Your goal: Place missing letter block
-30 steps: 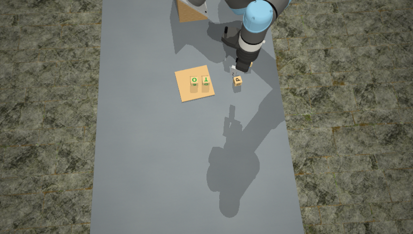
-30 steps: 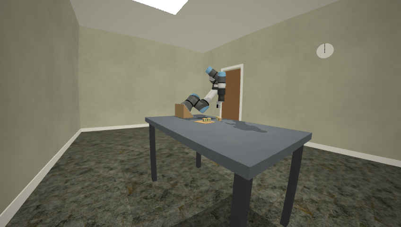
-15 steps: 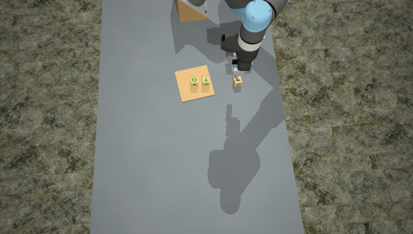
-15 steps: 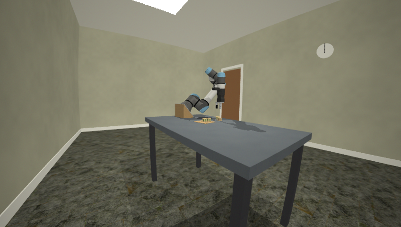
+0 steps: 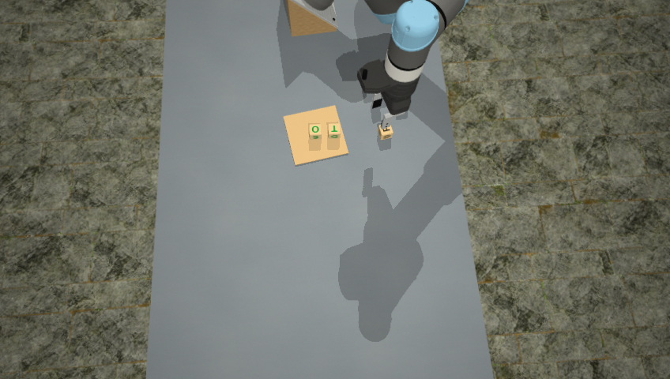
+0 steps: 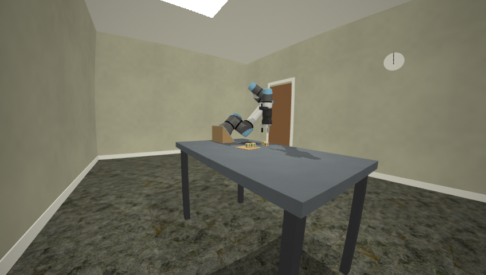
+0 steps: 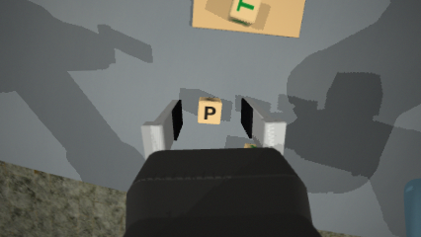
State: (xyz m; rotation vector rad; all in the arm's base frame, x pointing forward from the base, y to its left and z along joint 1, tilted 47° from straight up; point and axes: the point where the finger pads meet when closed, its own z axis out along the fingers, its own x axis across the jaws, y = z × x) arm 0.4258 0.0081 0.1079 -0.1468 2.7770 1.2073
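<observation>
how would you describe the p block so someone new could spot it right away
Find the tan mat on the grey table. Off it, on the bare table under the open gripper, sits the P block. Its letter is black; the T block and O block carry green.

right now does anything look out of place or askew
Yes: the P block sits off the mat on the table, between the open fingers. T and O stand straight.

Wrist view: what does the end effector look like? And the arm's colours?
The end effector has a bulky matte-black body and two pale grey fingers with flat black inner pads. The arm is dark grey with light-blue joint caps and a white band. No cables or markings visible.
</observation>
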